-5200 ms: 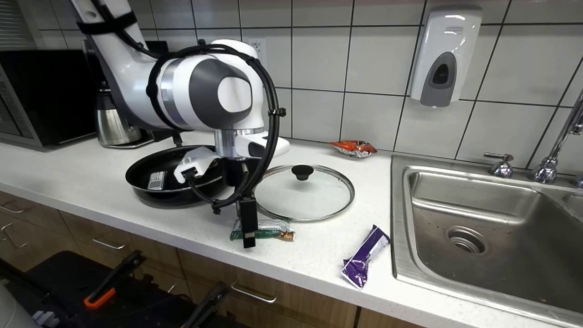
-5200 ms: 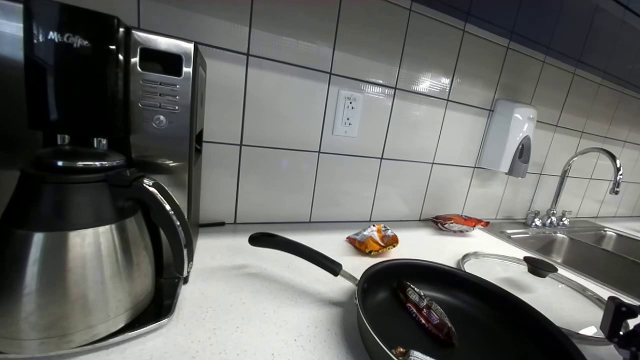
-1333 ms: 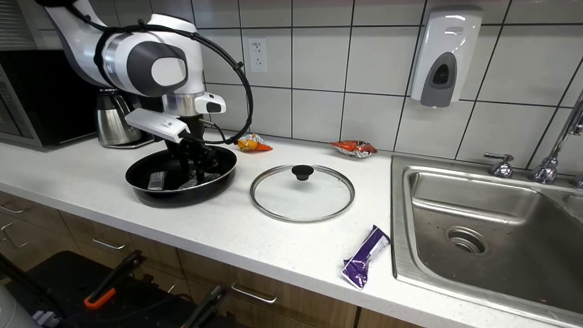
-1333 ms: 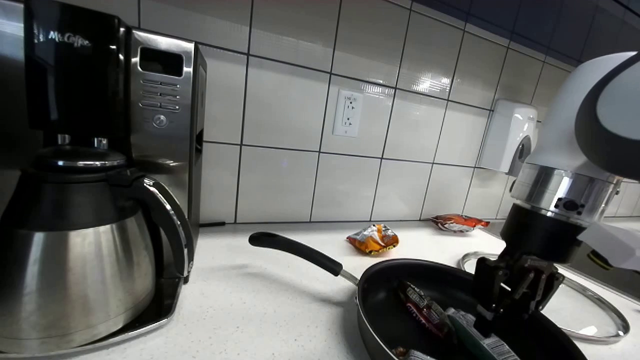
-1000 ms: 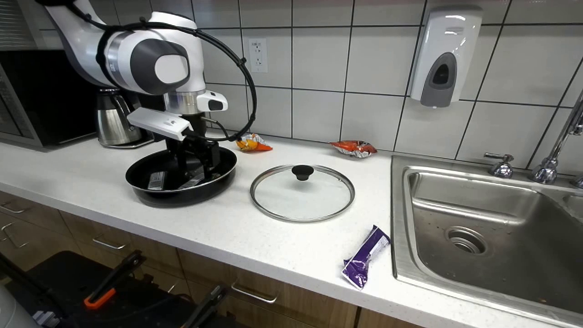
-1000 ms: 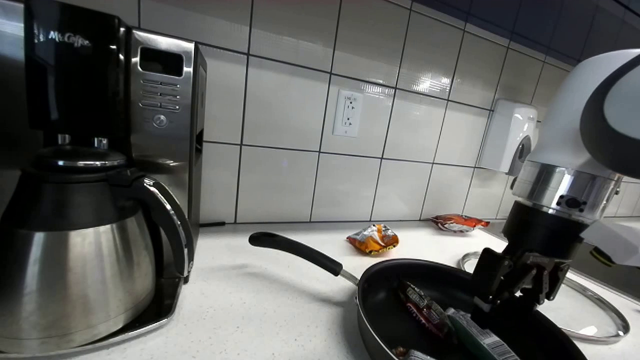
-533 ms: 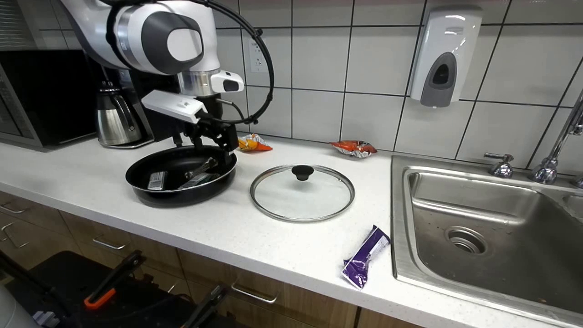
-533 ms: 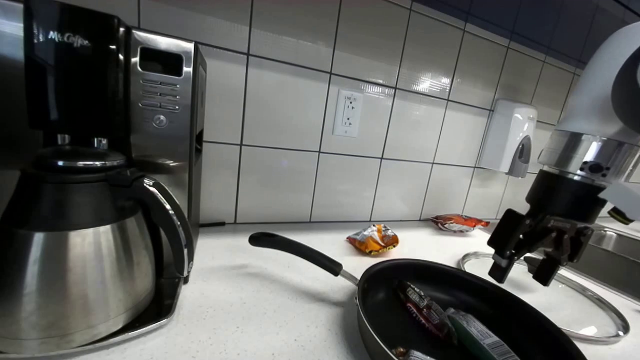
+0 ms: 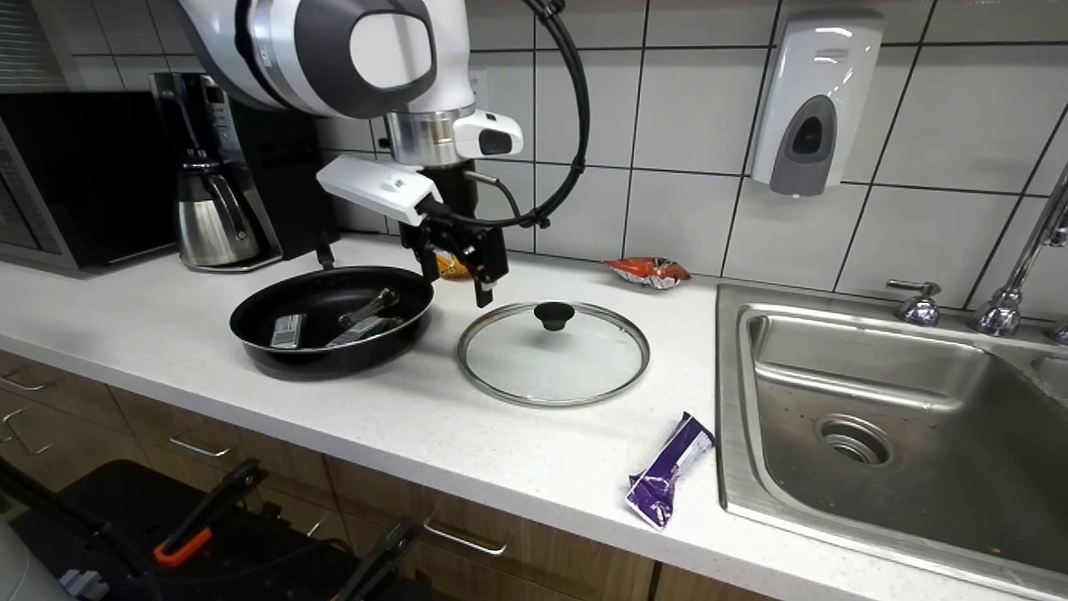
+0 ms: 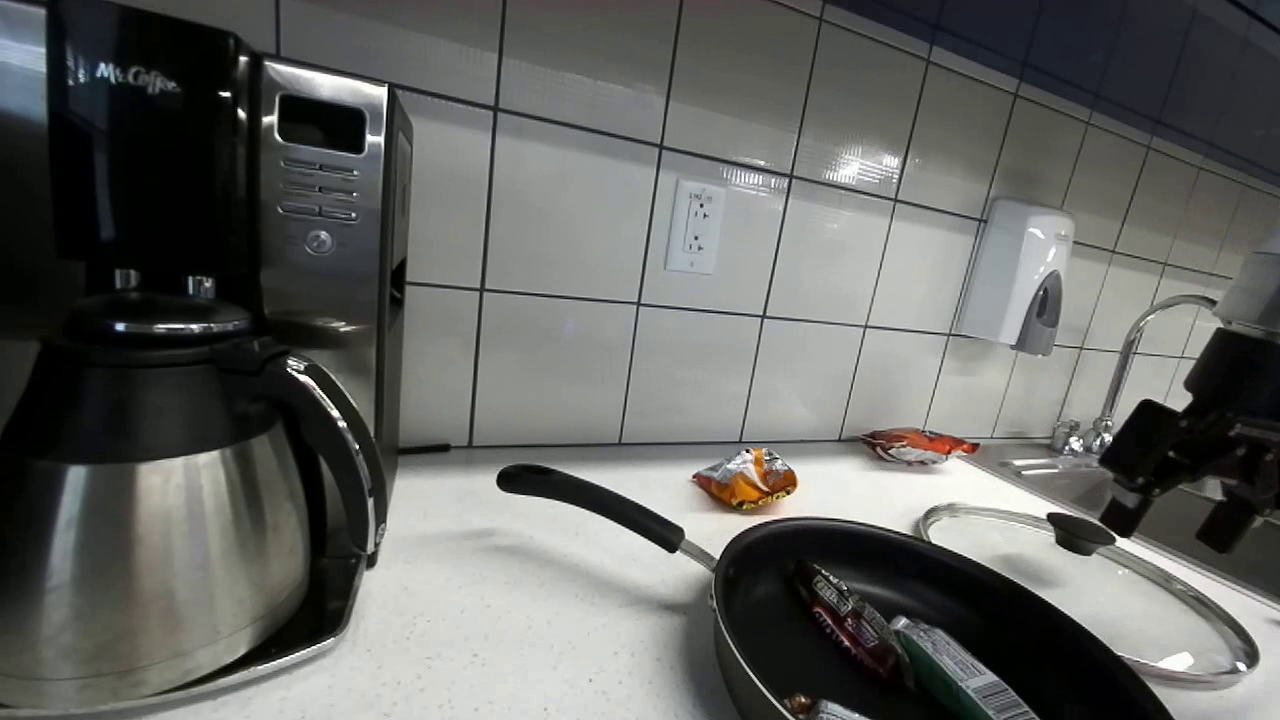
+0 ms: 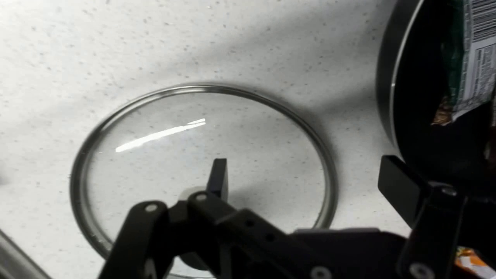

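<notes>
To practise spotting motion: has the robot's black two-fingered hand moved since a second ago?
Yes: in an exterior view, the hand rose from the round black pan towards the round glass lid.

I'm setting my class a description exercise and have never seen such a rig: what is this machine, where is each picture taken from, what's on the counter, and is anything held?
The machine is a white robot arm ending in a black claw. Two cameras standing apart from it give the exterior views; a third, on its wrist, looks down past the claw. On the counter are a black pan with wrapped packets inside, a glass lid beside it, a purple packet near the sink, an orange packet and a red packet at the back, and a coffee maker. Nothing is held: the open claw hangs near the lid.
</notes>
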### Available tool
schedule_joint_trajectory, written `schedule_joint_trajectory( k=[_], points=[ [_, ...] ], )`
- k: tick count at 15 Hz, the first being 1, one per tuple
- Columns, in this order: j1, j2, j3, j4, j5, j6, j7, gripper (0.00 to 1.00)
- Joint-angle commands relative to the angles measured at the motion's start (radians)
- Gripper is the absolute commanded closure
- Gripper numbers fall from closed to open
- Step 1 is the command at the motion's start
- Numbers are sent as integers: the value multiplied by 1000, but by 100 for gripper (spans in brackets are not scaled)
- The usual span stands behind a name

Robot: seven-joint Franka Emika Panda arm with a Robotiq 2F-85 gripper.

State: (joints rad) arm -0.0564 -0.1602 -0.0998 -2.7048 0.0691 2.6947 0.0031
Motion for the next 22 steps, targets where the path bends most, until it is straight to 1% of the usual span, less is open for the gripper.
schedule_joint_trajectory(
  k=[1, 4, 6, 8, 9, 10, 11, 13, 22],
  points=[
    [-81, -65, -45, -38, -52, -15, -4, 0],
    [-144, -71, -93, -45, -84, -4, -11, 0],
    [-187, -58, -125, -35, -116, -2, -25, 0],
    [-223, -29, -147, -16, -139, 3, -3, 0],
    [-226, -12, -158, -10, -123, 10, -7, 0],
    [-234, 4, -160, -3, -122, 10, 17, 0],
    [-220, -22, -155, -19, -112, 2, -3, 0],
    [-229, -12, -162, -18, -112, 3, -2, 0],
    [-229, -3, -162, -15, -113, 5, -1, 0]
  ],
)
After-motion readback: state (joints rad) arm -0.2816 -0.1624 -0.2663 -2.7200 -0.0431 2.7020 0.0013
